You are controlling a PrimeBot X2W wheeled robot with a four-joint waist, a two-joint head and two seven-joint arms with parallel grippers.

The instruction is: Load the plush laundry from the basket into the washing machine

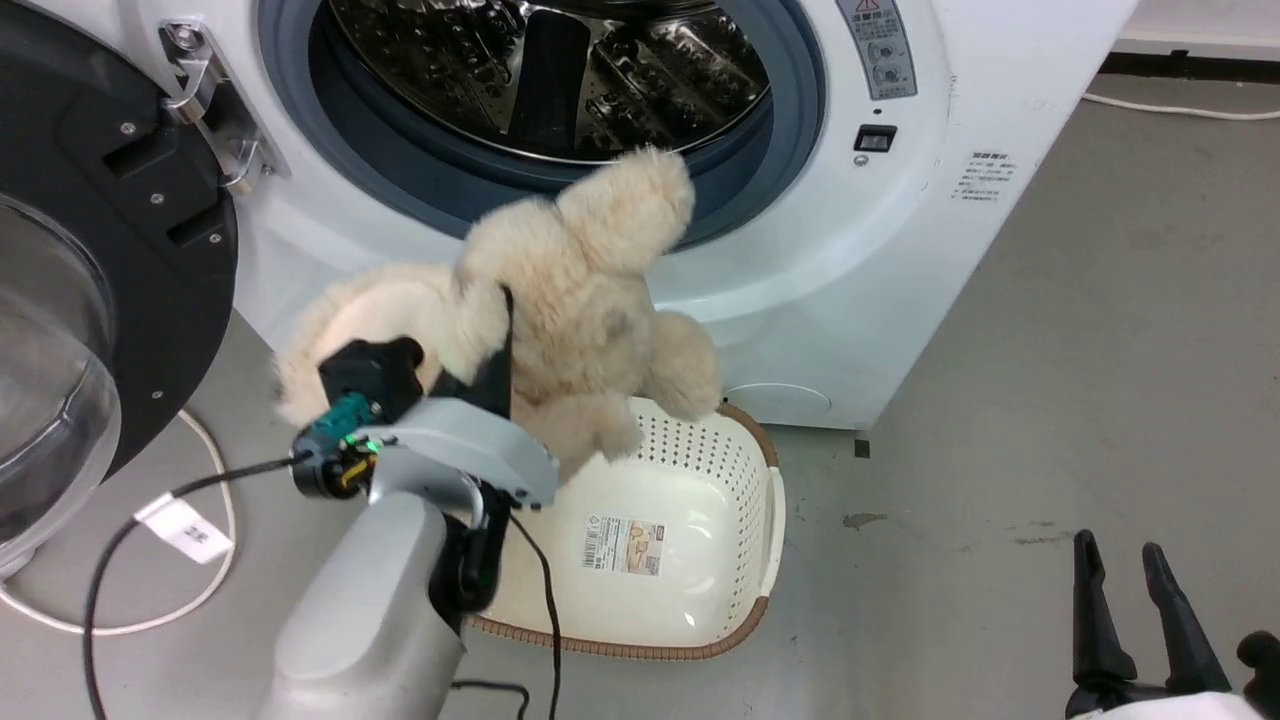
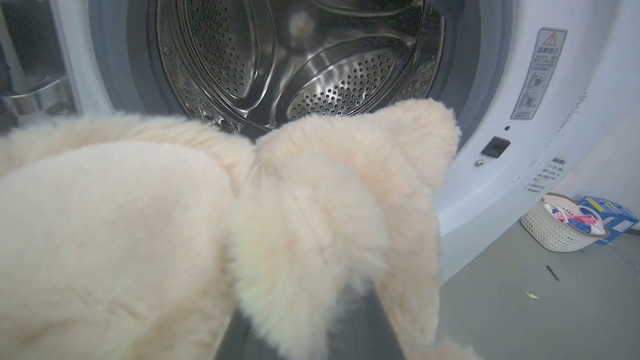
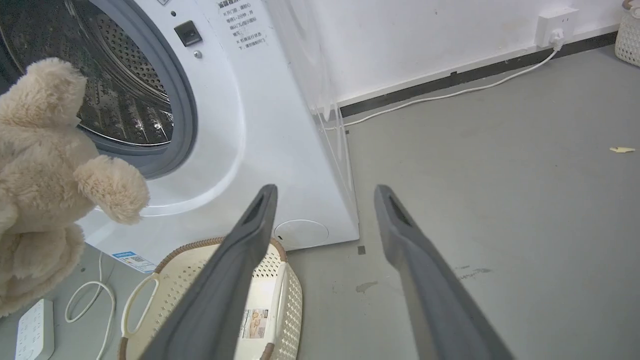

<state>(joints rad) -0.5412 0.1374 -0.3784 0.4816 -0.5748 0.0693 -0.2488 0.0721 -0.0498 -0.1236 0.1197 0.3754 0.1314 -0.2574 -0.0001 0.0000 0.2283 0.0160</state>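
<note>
Fluffy cream-beige plush teddy bear (image 1: 590, 290), pinched in left gripper (image 1: 500, 350), hung above cream perforated plastic basket (image 1: 700, 560), just before white front-loading washing machine's (image 1: 900, 250) grey-blue rubber gasket (image 1: 790, 130). Right gripper (image 1: 1125, 565) spread, idle. Risk: bulky limbs could snag that gasket, loosening the grip.

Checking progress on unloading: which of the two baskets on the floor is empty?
The cream brown-rimmed basket right in front of the washing machine: just a label sticker inside. The small white basket further off holds colourful items.
</note>
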